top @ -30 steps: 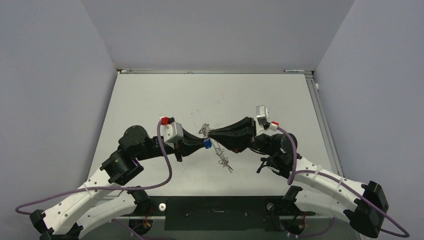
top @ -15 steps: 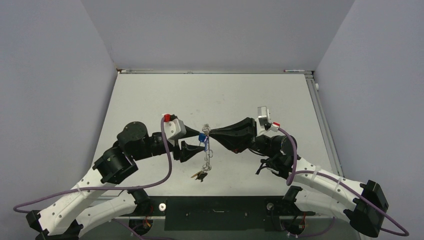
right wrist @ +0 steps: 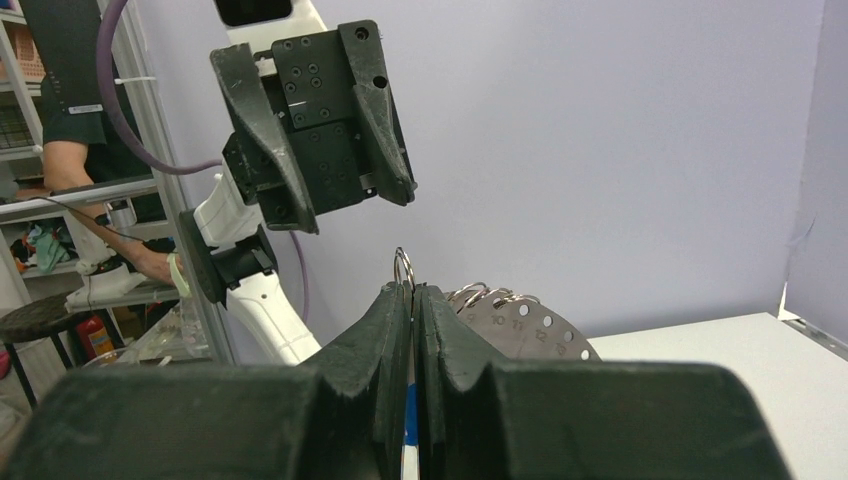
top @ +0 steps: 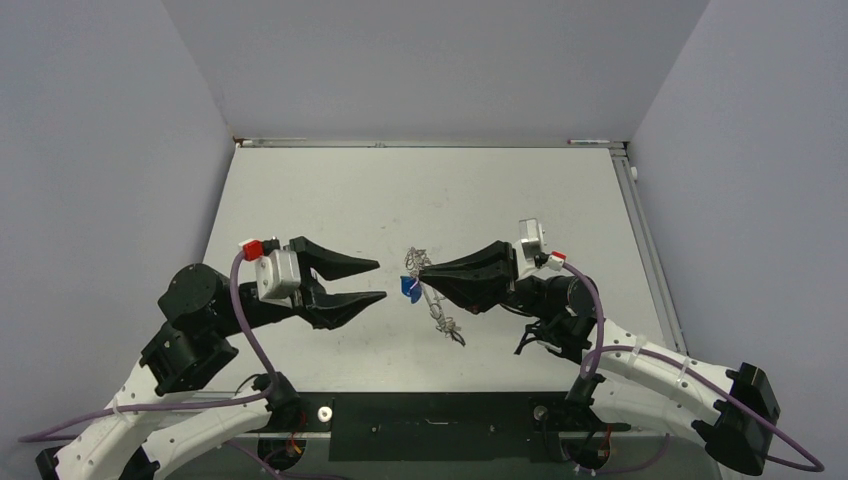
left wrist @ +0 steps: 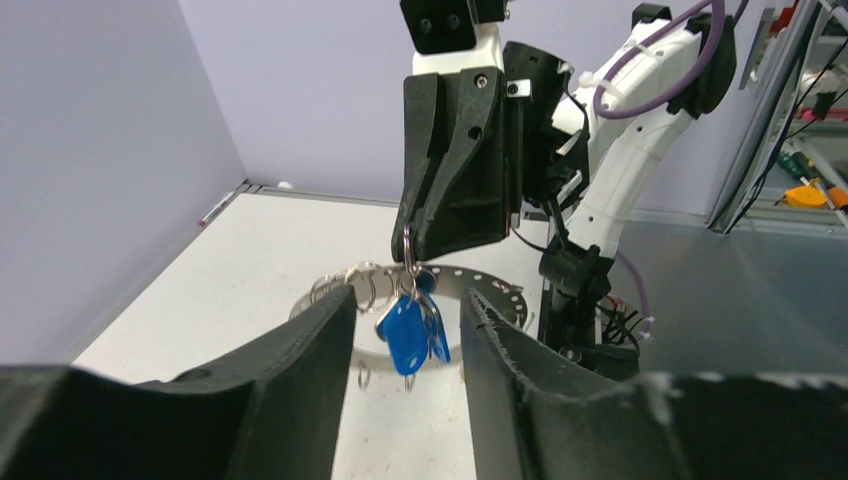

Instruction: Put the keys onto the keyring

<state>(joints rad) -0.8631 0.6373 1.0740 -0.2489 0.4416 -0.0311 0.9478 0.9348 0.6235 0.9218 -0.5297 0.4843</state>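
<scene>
Holding the blue-headed keys point(left wrist: 408, 330) aloft in the right gripper point(top: 421, 270), with the left gripper point(top: 381, 279) facing them from the left.
The right gripper is clamped tight on a small wire ring point(right wrist: 403, 268) above the middle of the table point(top: 330, 190), and the keys hang below its fingertips. The left gripper, jaws apart and empty, points straight at them, near but not touching. The keys sit in line with its gap, their long axis hanging downward, across its reach. The right arm is plainly the nearer. The keyring point(left wrist: 492, 296), a perforated silvery hoop, shows just behind the keys; whether it hangs from the same grip cannot be told. From above, the metalwork reads as a thin tangle, and no yellow head can be made out.
</scene>
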